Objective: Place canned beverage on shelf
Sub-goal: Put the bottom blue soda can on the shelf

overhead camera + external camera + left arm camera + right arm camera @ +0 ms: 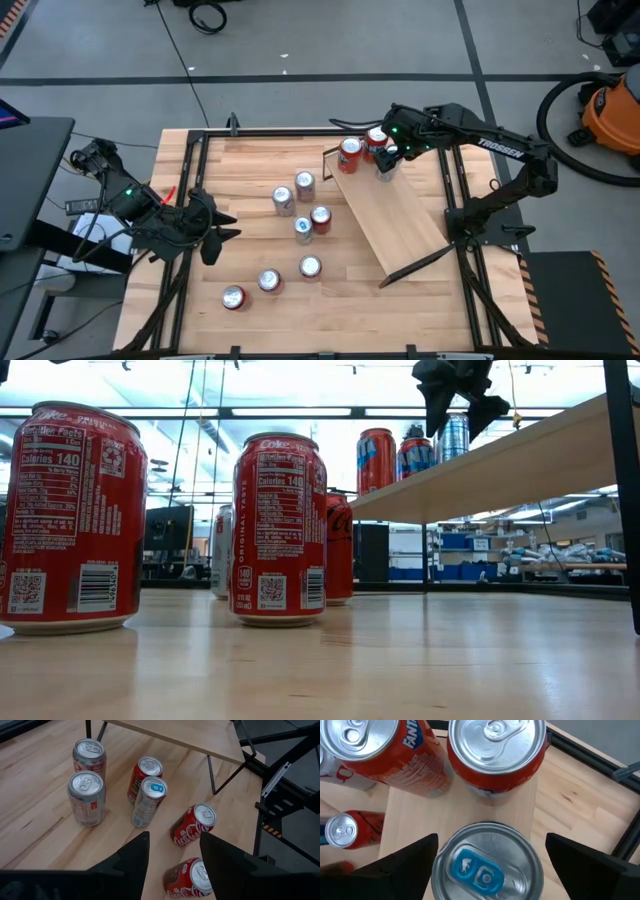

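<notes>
Your right gripper [388, 162] sits spread wide, fingers clear on both sides of a silver can with a blue tab [487, 865], standing upright at the far end of the shelf [395, 215], just beside two orange cans [351, 155]. The shelf is a light wood level board on thin black legs. Your left gripper [222, 235] waits partly open, holding nothing, at the table's left edge near loose cans [302, 210].

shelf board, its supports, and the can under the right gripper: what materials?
Shelf: looks like light wood, smooth matte, faint grain.
Supports: thin black rods, probably painted metal.
Can between the right gripper's spread fingers: brushed silver metal lid, likely aluminium, with a blue tab.
</notes>
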